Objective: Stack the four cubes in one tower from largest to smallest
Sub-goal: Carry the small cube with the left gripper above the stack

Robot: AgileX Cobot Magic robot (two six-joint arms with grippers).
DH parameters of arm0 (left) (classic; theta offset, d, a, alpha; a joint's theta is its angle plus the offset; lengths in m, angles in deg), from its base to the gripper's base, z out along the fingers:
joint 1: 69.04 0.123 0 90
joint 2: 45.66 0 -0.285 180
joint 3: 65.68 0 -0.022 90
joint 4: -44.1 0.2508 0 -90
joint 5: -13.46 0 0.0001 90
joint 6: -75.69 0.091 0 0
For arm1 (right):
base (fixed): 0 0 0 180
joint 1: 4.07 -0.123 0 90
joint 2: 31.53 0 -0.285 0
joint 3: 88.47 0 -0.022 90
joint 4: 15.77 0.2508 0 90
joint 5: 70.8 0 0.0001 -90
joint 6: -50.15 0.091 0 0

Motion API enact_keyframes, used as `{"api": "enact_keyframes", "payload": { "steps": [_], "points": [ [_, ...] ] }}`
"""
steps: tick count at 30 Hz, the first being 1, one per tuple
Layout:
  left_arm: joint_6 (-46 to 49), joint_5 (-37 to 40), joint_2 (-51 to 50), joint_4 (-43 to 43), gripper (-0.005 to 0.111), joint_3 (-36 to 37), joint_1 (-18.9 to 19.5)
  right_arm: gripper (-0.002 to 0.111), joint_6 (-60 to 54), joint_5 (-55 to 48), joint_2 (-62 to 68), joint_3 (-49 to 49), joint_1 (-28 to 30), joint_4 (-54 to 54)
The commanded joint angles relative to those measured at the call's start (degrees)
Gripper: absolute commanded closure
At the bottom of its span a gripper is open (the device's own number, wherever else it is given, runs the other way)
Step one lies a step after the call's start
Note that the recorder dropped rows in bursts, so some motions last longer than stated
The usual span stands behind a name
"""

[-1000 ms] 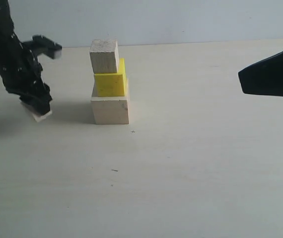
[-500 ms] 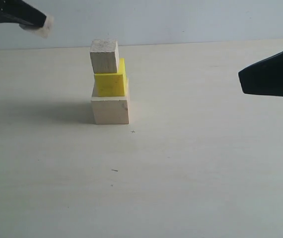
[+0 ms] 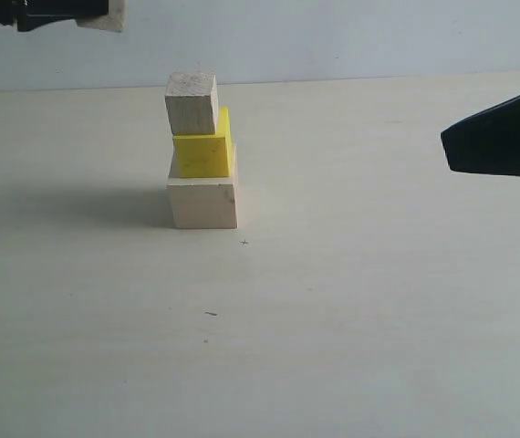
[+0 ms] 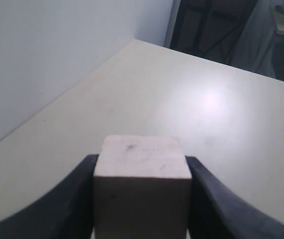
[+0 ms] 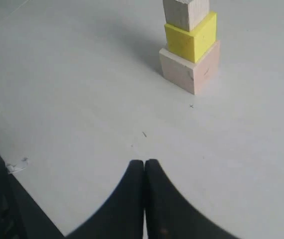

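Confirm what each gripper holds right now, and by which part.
Left gripper holds the small pale wood cube, clamped by two opposite side faces. Right gripper is shut and holds nothing.

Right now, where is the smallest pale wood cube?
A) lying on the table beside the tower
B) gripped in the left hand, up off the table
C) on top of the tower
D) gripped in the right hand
B: the small pale cube is gripped in the left hand, high above the table, while the tower has only three cubes and the right hand is shut on nothing.
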Motion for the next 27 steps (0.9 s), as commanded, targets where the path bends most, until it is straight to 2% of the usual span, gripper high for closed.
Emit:
{"api": "enact_keyframes", "payload": {
  "steps": [1, 7, 15, 20, 27],
  "points": [
    [4.1, 0.2, -1.7, -4.3, 0.107, 0.5, -3.6, 0.108, -0.6, 1.8, -0.5, 0.2, 0.2, -0.8],
    [9.5, 0.2, -4.6, -8.0, 0.107, 0.5, -6.1, 0.108, -0.6, 2.0, -0.5, 0.2, 0.2, -0.8],
    [14.2, 0.2, -6.7, -9.3, 0.107, 0.5, -6.2, 0.108, -1.1, 2.4, -0.5, 0.2, 0.2, -0.8],
    [17.8, 0.2, -7.1, -13.2, 0.107, 0.5, -6.2, 0.108, -1.1, 3.2, -0.5, 0.2, 0.2, -0.8],
    [16.2, 0.2, -11.8, -13.3, 0.107, -4.6, -6.2, 0.108, -1.1, 3.3, -0.5, 0.2, 0.2, -0.8]
  ]
}}
